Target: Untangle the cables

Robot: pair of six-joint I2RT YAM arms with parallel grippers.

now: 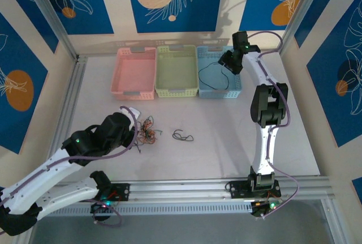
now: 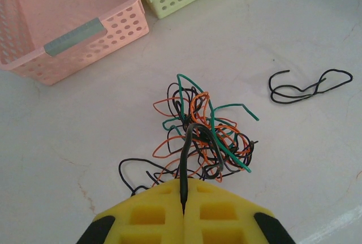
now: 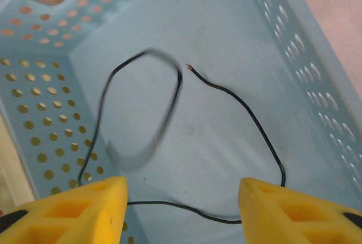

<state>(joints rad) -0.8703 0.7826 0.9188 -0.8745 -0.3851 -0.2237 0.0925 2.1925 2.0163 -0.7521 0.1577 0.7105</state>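
Shut jaws on the left gripper (image 2: pixel 183 186) pinch one dark cable (image 2: pixel 185 153) between the yellow fingers (image 2: pixel 147 215). That cable goes up from the pinch, bends over and drops into the tangle of cables (image 2: pixel 198 133). The tangle lies on the white table (image 2: pixel 294 176) just past the gripper. It has black, orange and green wires all mixed up. Off to the right, apart from the pile, a loose black cable (image 2: pixel 308 88) lies on the table by itself, folded into loops. Farther back, three baskets stand side by side in a row: a pink basket (image 1: pixel 121 91), a green basket (image 1: pixel 169 92) and a blue basket (image 1: pixel 218 95). The right gripper (image 3: pixel 182 198) hangs over the blue basket with its jaws wide open. One long black cable (image 3: pixel 251 116) is inside that basket in a big curl, and part of it looks blurry.
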